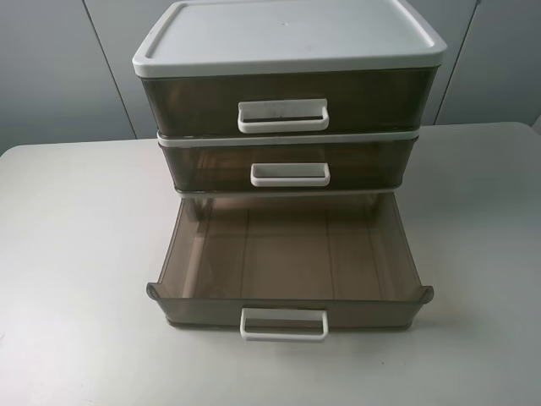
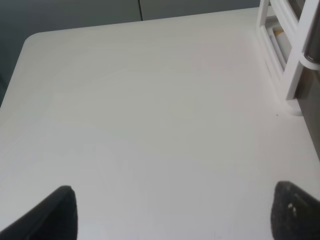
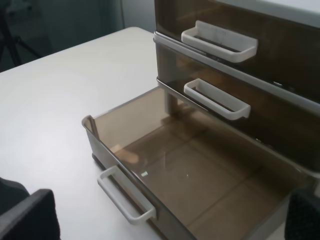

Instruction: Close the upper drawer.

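Note:
The upper drawer (image 1: pixel 190 103) is the top smoky-brown one of a three-drawer cabinet, under the white lid (image 1: pixel 287 34). Its wide white handle (image 1: pixel 283 116) has grey scuffs. Its front sits flush with the cabinet frame. It also shows in the right wrist view (image 3: pixel 285 45) with its handle (image 3: pixel 220 42). Neither gripper shows in the exterior view. My left gripper (image 2: pixel 172 215) is open and empty over bare table, left of the cabinet. My right gripper (image 3: pixel 170 220) is open and empty, in front of the cabinet on its right.
The bottom drawer (image 1: pixel 194 311) is pulled far out and holds nothing; its clean handle (image 1: pixel 283 324) faces the table's front. The middle drawer (image 1: pixel 203 165) is pushed in. The cabinet's white frame (image 2: pixel 285 55) edges the left wrist view. The white table (image 1: pixel 76 279) surrounds the cabinet.

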### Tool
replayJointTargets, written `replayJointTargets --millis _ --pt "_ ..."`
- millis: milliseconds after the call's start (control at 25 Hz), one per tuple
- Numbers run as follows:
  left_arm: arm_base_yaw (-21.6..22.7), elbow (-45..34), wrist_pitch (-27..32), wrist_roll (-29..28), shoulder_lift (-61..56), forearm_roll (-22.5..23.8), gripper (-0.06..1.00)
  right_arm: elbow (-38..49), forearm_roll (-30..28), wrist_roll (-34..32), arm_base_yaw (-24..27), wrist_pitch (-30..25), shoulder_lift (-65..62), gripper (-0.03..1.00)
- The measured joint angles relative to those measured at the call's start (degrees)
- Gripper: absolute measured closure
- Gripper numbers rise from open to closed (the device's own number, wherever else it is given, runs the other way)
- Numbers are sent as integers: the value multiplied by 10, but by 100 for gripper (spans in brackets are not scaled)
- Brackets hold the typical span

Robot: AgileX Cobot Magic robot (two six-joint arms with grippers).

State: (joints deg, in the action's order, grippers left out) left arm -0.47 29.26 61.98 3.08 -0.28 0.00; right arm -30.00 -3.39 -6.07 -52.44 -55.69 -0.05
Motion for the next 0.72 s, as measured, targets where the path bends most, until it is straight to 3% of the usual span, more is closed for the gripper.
replayJointTargets --millis 200,640,720 --pt "0 0 0 0 0 0 20 -1 -25 -10 0 -86 0 29" --pt "0 0 0 0 0 0 20 7 -37 -9 1 -73 0 29" --pt "0 0 0 0 0 0 20 7 -37 -6 20 -73 0 29"
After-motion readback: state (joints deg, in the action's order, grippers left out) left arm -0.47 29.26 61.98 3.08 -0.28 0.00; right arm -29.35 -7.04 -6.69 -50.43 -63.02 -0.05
